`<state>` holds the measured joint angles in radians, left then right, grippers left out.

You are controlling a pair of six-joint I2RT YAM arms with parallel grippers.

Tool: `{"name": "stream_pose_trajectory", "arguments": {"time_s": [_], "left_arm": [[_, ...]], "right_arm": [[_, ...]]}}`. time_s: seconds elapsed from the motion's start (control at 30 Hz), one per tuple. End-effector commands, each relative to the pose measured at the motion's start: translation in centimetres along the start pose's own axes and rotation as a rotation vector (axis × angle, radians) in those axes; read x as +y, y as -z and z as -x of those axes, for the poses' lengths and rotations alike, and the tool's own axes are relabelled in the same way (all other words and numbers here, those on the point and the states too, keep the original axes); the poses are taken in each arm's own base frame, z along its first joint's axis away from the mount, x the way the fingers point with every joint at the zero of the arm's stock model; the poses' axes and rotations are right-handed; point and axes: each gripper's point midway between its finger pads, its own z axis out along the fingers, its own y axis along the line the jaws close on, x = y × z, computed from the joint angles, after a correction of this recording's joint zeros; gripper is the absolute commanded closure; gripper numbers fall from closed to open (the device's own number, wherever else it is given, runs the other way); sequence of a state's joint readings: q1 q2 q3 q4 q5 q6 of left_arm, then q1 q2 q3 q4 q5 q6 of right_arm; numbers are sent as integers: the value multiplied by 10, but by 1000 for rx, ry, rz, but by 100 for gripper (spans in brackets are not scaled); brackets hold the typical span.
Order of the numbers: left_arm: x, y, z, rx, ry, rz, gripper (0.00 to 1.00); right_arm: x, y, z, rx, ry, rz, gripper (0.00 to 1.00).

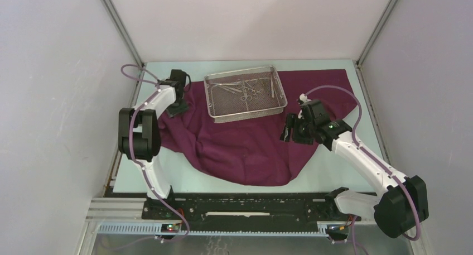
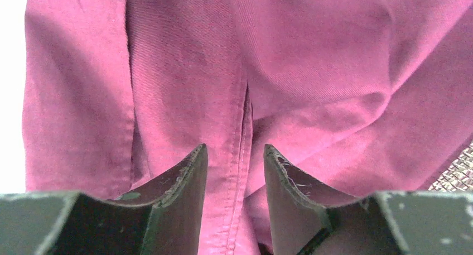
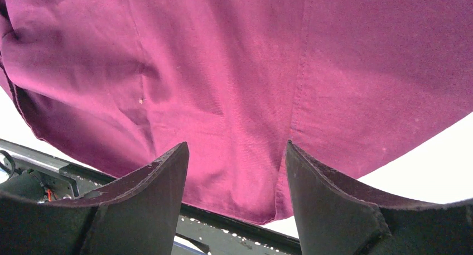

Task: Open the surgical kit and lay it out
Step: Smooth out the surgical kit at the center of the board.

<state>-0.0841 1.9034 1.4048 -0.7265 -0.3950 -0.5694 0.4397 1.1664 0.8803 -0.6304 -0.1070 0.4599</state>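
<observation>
The maroon-purple cloth wrap (image 1: 251,143) lies spread over the table, rumpled at the left and hanging toward the near edge. The silver wire-mesh tray (image 1: 246,93) sits on its far part with steel scissors and forceps (image 1: 248,88) inside. My left gripper (image 1: 177,107) is open at the cloth's left edge; in the left wrist view it (image 2: 234,154) straddles a stitched hem fold of the cloth (image 2: 240,132). My right gripper (image 1: 288,129) is open and empty above the cloth right of centre; in the right wrist view it (image 3: 237,152) hangs over the cloth (image 3: 234,71).
A corner of the tray mesh (image 2: 454,174) shows at the right of the left wrist view. The black rail at the table's near edge (image 3: 223,227) shows below the cloth's hem. Grey walls enclose the table on three sides.
</observation>
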Motion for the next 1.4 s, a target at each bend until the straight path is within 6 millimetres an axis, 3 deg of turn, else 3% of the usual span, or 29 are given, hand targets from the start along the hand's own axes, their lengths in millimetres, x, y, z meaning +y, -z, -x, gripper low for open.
{"name": "stream_pose_trajectory", "arguments": {"time_s": [0.0,0.3,0.77,1.37], "left_arm": [[8,19,12,-84,2,20,53],[13,-4,13,-60,-119,167,52],[-5,6,33,-107,-147,166,48],[-2,-3,13,-20,-152,188,50]], "right_arm": [[6,10,15,-63,0,23,27],[6,13,12,-62,-4,30,27],[6,12,14,-67,-9,33,27],[2,19,14,-80,-15,36,27]]}}
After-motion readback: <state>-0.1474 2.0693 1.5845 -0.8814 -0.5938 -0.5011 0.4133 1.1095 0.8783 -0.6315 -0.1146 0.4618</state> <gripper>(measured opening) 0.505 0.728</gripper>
